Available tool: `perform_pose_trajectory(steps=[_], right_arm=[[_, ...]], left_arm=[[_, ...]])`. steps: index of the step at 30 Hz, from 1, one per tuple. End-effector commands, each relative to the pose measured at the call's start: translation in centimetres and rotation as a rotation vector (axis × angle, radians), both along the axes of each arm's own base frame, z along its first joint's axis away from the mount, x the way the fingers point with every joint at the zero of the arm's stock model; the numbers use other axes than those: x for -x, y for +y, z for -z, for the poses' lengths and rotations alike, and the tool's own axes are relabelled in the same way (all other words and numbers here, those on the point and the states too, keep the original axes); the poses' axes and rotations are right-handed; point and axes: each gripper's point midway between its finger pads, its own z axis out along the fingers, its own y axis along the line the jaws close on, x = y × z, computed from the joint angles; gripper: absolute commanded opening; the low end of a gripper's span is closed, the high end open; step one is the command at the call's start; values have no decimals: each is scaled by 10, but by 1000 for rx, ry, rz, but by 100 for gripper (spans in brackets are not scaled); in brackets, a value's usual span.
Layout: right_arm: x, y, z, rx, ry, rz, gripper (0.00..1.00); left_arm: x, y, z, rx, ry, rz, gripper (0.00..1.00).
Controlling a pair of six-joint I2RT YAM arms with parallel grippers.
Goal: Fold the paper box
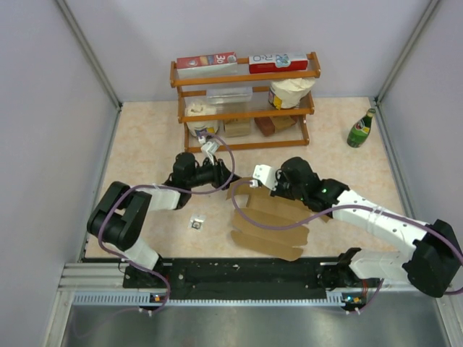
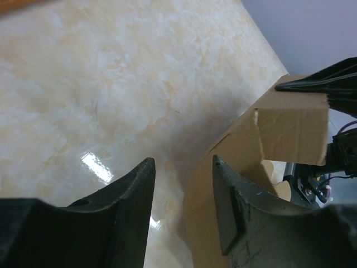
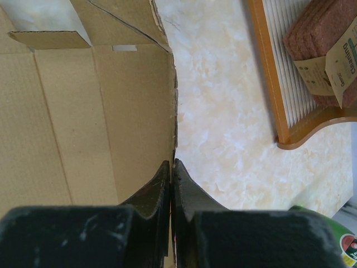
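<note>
Paper box (image 1: 271,225), brown creased sheet, edge in tight right claw (image 3: 172,163); left claw (image 2: 182,159) half-wide.

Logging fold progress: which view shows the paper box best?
Top external: nearly the whole paper box sheet is visible. Left wrist catches only a raised flap; right wrist only a few panels, the edge pinched by the right tool.
</note>
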Motion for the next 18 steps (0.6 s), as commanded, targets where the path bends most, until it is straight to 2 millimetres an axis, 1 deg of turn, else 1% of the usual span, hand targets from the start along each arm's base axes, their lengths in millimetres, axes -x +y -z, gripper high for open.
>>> perform_pose_trajectory(steps=[1, 7, 12, 18], right_arm=[[-8, 11, -5, -28, -18, 16, 0], [-12, 11, 5, -6, -11, 29, 0], [-20, 13, -3, -25, -47, 44, 0], [-25, 14, -8, -24, -69, 52, 0]], left_arm=[[6, -8, -29, 105, -119, 65, 49], [13, -13, -29, 99, -167, 108, 49], [24, -17, -21, 92, -178, 146, 48], [35, -19, -12, 99, -167, 177, 45]])
